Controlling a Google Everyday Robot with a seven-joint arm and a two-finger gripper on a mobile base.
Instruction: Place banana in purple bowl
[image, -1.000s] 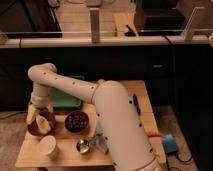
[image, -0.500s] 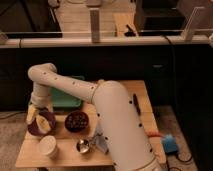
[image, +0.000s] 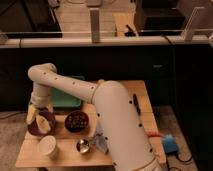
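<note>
Gripper (image: 39, 107) hangs low over the purple bowl (image: 36, 127) at table's (image: 67, 152) left edge; it's open. Banana (image: 44, 124) lies inside the bowl w/ the gripper's pale finger (image: 31, 114) at the left rim. Dark bowl (image: 77, 121) just beside, white cup (image: 48, 146) in front.

I find no readable text, label, brand, number or sign anywhere: none on my white arm, none on the wooden desk (image: 131, 95), none on the wide mauve-purple bowl (image: 34, 128) beneath my gripper (image: 41, 109), and none on the small white cup (image: 48, 146).
</note>
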